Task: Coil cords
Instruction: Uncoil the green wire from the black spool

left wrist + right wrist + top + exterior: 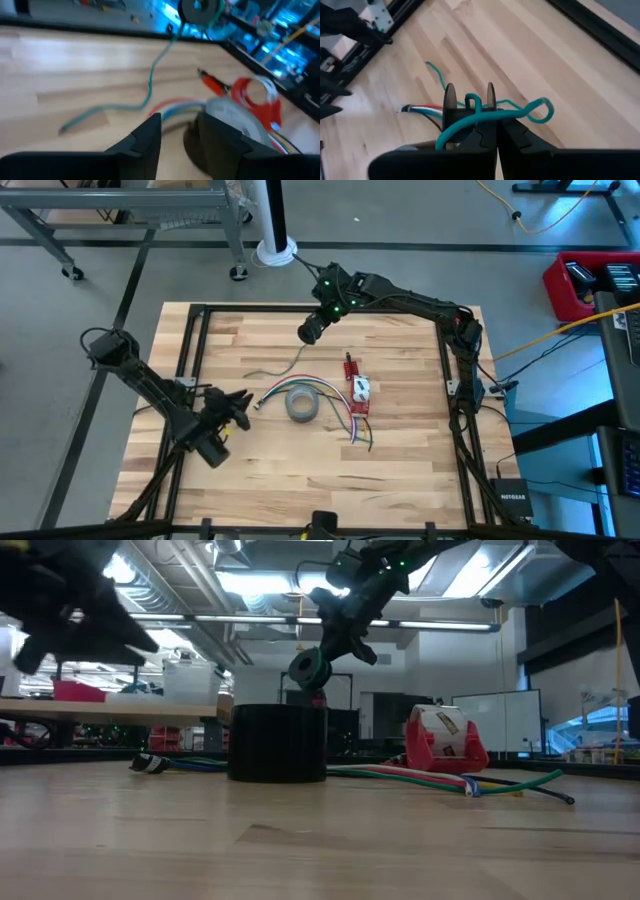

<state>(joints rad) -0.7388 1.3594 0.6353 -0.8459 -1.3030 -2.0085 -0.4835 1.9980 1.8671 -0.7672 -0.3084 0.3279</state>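
A black spool of thin green cord (485,117) is pinched between the closed fingers of the right hand (496,131), which hangs raised over the far middle of the pale wooden desk (400,480); one loop sticks out past the fingers and a loose tail trails down to the boards. The left hand (177,131) hangs raised over the desk's left side, its fingers parted with nothing between them, pointing at the grey tape roll (302,403). Beside the roll lie a red tape dispenser (358,392) and a bundle of coloured wires (330,390).
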